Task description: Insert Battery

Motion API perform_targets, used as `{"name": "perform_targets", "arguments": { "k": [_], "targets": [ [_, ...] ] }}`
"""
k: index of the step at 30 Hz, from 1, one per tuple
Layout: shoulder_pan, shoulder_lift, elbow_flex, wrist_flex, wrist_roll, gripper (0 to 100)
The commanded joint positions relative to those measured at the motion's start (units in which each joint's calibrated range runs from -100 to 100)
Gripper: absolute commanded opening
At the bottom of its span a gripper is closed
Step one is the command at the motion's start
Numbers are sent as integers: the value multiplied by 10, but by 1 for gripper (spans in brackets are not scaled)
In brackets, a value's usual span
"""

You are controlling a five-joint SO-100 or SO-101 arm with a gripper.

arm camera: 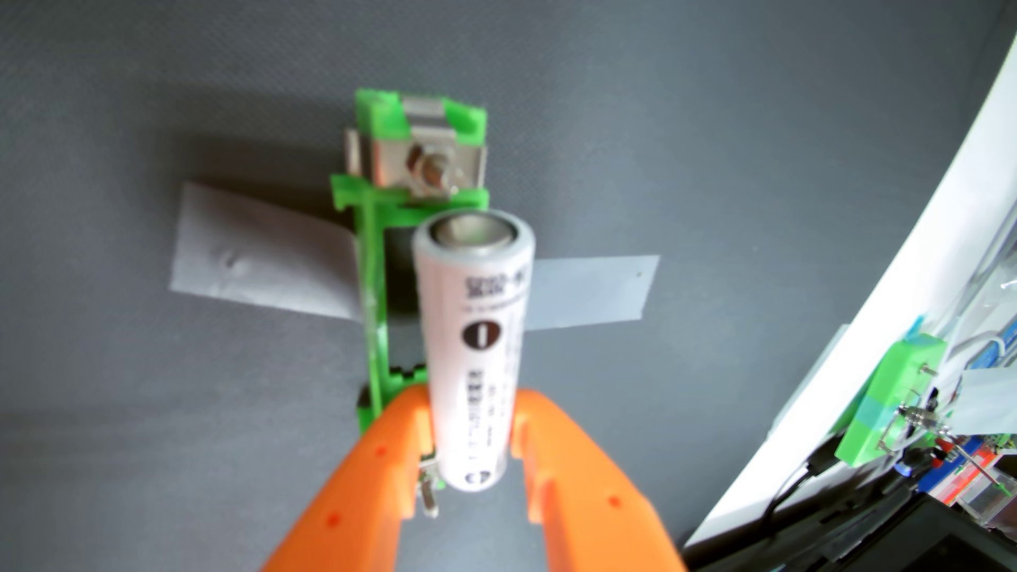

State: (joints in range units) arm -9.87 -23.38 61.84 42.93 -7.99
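A white cylindrical battery (476,335) with black print and a metal end cap sits between my two orange fingers (385,467), which enter the wrist view from the bottom. My gripper (470,418) is shut on the battery's lower half. The battery's free end tilts up toward the camera, over a green battery holder (374,308) that is taped to the grey mat. The holder's far end carries a metal contact plate with a bolt (435,165). The battery covers the right side of the holder's slot; whether it touches the holder I cannot tell.
Grey tape strips (258,264) run left and right from the holder. At the right edge a white curved board (825,352) borders the mat, with another green part (886,407), wires and electronics behind it.
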Motion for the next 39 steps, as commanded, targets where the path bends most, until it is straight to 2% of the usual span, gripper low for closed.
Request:
{"name": "perform_targets", "arguments": {
  "k": [1,39],
  "targets": [
    [2,-13,-8,2,-2,1],
    [2,-14,-16,36,-2,2]
  ]
}}
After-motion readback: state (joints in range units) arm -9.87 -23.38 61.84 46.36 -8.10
